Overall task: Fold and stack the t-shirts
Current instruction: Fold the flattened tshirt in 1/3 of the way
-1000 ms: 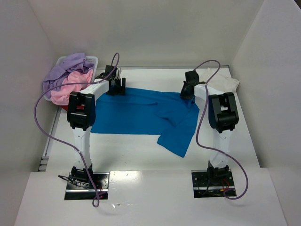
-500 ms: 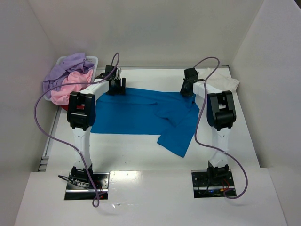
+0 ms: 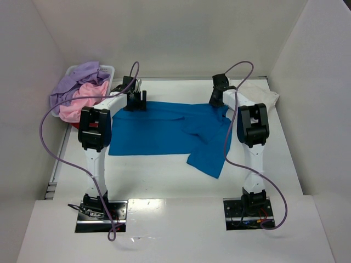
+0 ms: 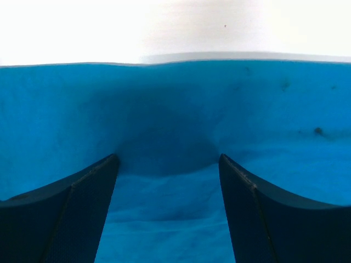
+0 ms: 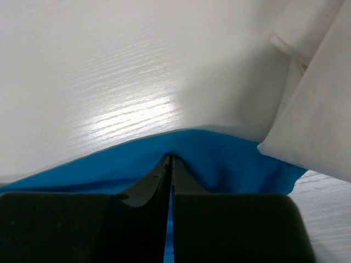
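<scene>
A bright blue t-shirt lies spread across the table, with one flap hanging toward the front right. My left gripper stands open over its far left edge, and cloth shows between the spread fingers. My right gripper is shut on the shirt's far right edge, pinching a raised fold at the fingertips. A white t-shirt lies at the back right, just beyond that fold.
A white plastic basket at the back left holds lavender, pink and dark red shirts. White walls enclose the table on the left, back and right. Purple cables loop over both arms.
My right gripper has moved back and slightly left with the blue shirt's edge in it, drawing the shirt's right side and front flap along. The left arm has not moved.
</scene>
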You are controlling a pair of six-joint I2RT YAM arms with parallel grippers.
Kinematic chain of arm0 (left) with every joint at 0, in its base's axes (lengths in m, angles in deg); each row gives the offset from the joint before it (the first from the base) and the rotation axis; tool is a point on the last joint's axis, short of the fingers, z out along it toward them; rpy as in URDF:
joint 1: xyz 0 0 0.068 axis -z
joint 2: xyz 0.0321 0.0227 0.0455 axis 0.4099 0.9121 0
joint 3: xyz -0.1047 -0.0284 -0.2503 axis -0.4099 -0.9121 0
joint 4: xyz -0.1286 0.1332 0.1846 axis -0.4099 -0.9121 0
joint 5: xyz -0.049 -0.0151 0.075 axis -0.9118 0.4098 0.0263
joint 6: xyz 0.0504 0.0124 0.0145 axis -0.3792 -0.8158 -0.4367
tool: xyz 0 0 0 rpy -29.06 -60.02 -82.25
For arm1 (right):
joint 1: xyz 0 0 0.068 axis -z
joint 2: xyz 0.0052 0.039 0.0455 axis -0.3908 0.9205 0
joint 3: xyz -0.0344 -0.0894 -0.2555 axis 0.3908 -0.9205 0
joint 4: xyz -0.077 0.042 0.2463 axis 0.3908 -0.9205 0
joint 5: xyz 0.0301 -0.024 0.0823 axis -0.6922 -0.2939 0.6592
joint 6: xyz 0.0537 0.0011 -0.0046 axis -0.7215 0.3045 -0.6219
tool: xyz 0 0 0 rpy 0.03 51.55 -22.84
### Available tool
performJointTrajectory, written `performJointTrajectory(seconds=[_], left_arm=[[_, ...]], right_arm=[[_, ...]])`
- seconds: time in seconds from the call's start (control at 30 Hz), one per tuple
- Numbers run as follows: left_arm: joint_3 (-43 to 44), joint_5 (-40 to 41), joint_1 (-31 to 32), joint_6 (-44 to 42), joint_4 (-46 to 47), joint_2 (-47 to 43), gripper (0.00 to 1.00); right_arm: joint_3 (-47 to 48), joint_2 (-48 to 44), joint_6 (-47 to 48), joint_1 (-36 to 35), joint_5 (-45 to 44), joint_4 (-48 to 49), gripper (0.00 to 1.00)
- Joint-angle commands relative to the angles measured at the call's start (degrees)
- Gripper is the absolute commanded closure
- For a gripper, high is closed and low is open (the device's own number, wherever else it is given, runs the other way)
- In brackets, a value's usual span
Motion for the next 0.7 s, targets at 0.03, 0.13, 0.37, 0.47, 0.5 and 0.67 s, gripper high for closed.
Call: performJointTrajectory(seconds=[0.03,0.13,0.37,0.47,0.5,0.67], left_arm=[[-2.51,-1.00,0.25,-0.36,-2.77,2.06,0.18],[-2.51,-1.00,0.25,-0.36,-2.77,1.53,0.18],[-2.41,-2.49,0.25,-1.49,-4.70,-6.10,0.16],[-6.01,-3.90,0.25,-2.03,-4.70,-14.45,0.10],[-7.07,-4.68,0.25,-2.03,-4.70,-18.99,0.08],[-14.45,-5.22,0.25,2.80,-4.70,-31.06,0.01]], right_arm=[[3.06,1.01,0.25,-0.46,-3.47,-1.97,0.93],[1.67,0.14,0.25,-0.46,0.55,0.14,0.93],[-4.32,-11.27,2.18,-0.46,8.04,4.71,0.74],[-9.40,-21.54,2.18,-0.46,8.57,6.55,0.52],[-10.99,-24.36,2.18,-0.46,8.57,7.08,0.43],[-24.69,-42.00,-2.90,-0.46,9.63,8.57,0.01]])
